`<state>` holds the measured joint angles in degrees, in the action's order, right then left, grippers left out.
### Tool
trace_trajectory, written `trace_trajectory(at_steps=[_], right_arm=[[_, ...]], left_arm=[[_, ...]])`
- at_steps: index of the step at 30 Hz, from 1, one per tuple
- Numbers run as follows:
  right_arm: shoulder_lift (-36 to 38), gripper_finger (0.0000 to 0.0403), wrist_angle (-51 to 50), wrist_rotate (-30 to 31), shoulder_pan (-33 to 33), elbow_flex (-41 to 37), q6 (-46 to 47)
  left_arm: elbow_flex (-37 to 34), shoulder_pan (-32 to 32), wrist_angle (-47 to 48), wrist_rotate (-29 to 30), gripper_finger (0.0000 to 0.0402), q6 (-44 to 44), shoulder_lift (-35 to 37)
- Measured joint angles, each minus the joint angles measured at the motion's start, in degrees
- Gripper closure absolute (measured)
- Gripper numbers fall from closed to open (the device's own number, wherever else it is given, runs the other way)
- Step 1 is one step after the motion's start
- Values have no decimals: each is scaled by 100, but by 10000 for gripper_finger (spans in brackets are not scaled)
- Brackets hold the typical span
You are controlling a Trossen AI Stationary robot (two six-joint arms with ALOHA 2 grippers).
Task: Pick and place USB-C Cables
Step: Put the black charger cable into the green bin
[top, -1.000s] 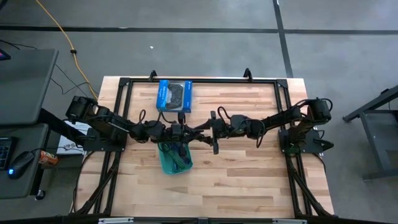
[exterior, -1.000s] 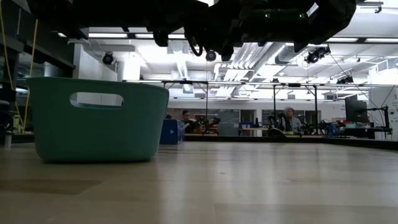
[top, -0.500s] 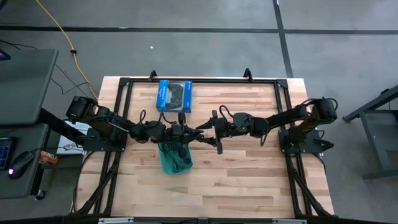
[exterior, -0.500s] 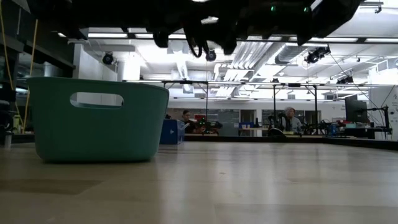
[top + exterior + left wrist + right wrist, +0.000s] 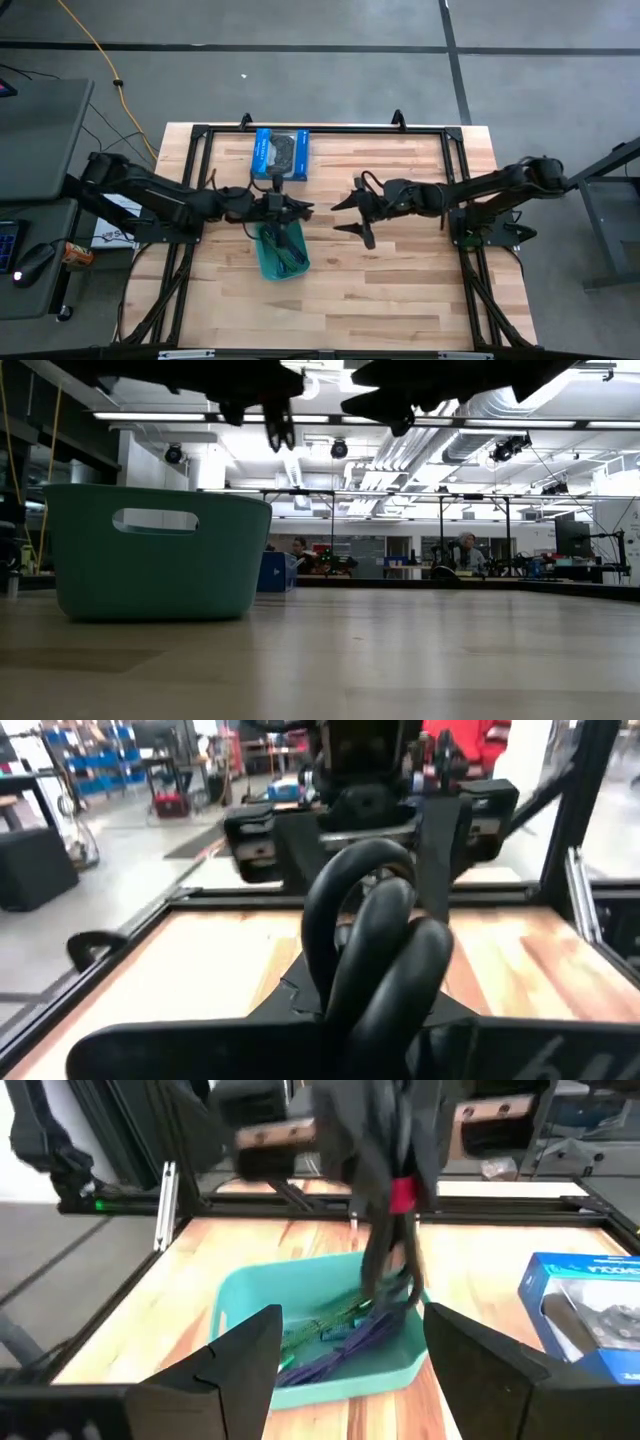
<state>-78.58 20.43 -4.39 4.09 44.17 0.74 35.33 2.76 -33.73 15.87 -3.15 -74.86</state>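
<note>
The left end effector (image 5: pixel 292 211) is pinched on the black cable with a red tie (image 5: pixel 392 1230), which hangs from its tips straight above the teal bin (image 5: pixel 280 255); in the right wrist view the cable's lower loop dangles just over the bin's far rim, not yet resting inside. The purple cable (image 5: pixel 345 1342), the green cable (image 5: pixel 318 1324) and a blue-teal cable (image 5: pixel 385 1302) lie tangled together on the bin's floor. In the high view the bin sits on the wooden worktop (image 5: pixel 400 290) a little toward 9 o'clock from the centre, directly under the left end effector. The right end effector (image 5: pixel 347 217) hangs in the air at 3 o'clock from the left one, apart from it, its fingers spread wide and holding nothing, pointing toward 9 o'clock. The blue box picturing a game controller (image 5: pixel 280 153) lies at 12 o'clock from the bin, near the worktop's far edge. In the low view, people (image 5: pixel 463 550) sit at benches in the room behind the worktop.
</note>
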Motion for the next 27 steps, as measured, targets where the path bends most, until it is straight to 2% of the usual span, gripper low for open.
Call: trace_trajectory(at_steps=[6, 11, 15, 19, 22, 24, 27], right_arm=[[264, 166, -359, 290, 166, -3, -122], [636, 166, -830, 1008, 350, -57, -125], [1212, 166, -307, 1488, 499, -787, -250], [2306, 166, 614, 1656, 550, -1765, -14], [3048, 166, 1105, 1601, 561, -2364, 222], [3441, 166, 1193, 1580, 587, -2601, 248], [3817, 166, 1198, 1576, 625, -2785, 251]], left_arm=[[6, 2, 1314, -1, 389, 104, 753], [0, 2, 1757, 0, 389, 242, 1035], [0, 2, 1775, -1, 389, 251, 1048], [0, 0, 1759, -1, 389, 251, 1048], [-38, -37, 1487, 18, 389, 250, 1047], [-336, -96, 760, -44, 389, 244, 1048], [-948, -254, -411, -458, 389, 379, 1066]])
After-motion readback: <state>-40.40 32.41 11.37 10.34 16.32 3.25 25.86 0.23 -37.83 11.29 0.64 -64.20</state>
